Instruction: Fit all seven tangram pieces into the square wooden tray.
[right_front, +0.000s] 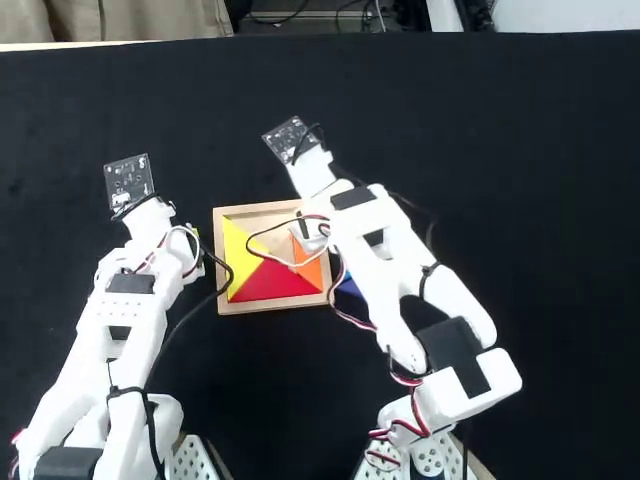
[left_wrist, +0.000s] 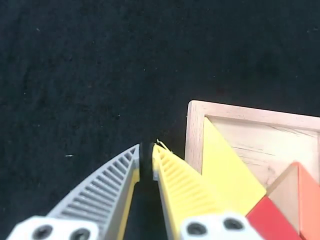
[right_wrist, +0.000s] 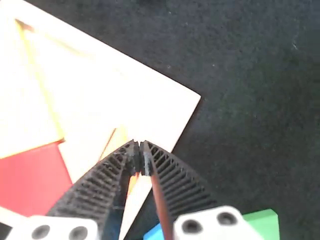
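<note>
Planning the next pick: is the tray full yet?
Not full: bare wood shows in the tray beside the yellow piece; a blue piece lies outside.

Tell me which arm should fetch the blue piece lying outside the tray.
Right, probably. The right gripper hangs over the tray edge on the side where the blue piece lies. The left gripper is over black cloth past the tray's opposite side.

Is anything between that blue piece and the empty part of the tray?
Yes: the rim of the tray and the orange piece lie between the blue piece and the bare wood, under the right arm.
</note>
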